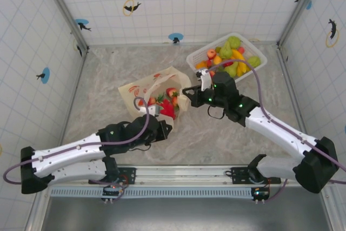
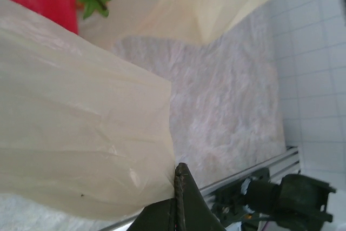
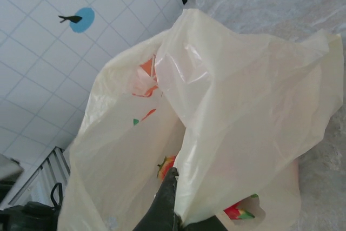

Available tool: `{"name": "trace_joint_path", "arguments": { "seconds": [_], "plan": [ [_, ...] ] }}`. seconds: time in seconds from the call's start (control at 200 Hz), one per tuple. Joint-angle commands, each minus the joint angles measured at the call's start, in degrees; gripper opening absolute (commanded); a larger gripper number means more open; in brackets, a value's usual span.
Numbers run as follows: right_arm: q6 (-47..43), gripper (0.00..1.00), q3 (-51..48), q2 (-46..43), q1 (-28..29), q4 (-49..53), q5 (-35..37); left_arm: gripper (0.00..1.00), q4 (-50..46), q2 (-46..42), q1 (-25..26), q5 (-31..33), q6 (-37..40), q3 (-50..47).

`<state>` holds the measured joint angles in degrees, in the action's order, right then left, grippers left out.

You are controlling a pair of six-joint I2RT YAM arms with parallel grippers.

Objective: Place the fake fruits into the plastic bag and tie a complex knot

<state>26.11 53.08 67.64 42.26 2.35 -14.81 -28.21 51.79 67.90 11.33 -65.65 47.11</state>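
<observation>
Pinches plastic bag (image 1: pixel 141 91) rim with left gripper (image 2: pixel 180 169), fingers clenched on film; same with right gripper (image 3: pixel 172 172) at opposite rim. Lies mid-table (image 1: pixel 227 133) beside basket (image 1: pixel 195 58), fake fruits (image 1: pixel 168 106) inside. Risks tearing thin film if pulled apart hard; risks slip, mouth collapsing, fruit spilling.

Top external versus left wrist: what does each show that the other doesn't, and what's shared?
Top external adds the white lattice basket of spare fruits and the right claw at the rim of the translucent cream-yellow plastic bag. Left wrist adds a close look at the left claw shut on the bag's edge. Both: that bag, red toy fruit inside, the marbled tabletop.
</observation>
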Motion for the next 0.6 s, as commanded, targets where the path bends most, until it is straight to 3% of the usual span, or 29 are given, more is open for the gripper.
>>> {"name": "trace_joint_path", "arguments": {
  "seconds": [0.0,0.275,0.425,0.595],
  "plan": [
    [0.59,0.0,1.07,-3.07,-0.36,-1.49,0.04,0.0,-4.75,-1.55,-2.17,5.06,7.32,6.53],
    [1.69,0.0,10.61,-4.88,-3.79,0.11,-1.92,0.0,-5.98,-1.16,-12.51,5.5,23.03,24.32],
    [3.54,0.0,15.81,-4.24,-7.11,0.82,-3.12,0.0,-7.67,2.78,-19.5,1.72,29.05,32.94],
    [3.7,0.0,19.76,-4.48,-9.14,2.06,-2.95,0.0,-4.27,4.81,-27.76,-5.43,31.68,35.87]
  ]
}}
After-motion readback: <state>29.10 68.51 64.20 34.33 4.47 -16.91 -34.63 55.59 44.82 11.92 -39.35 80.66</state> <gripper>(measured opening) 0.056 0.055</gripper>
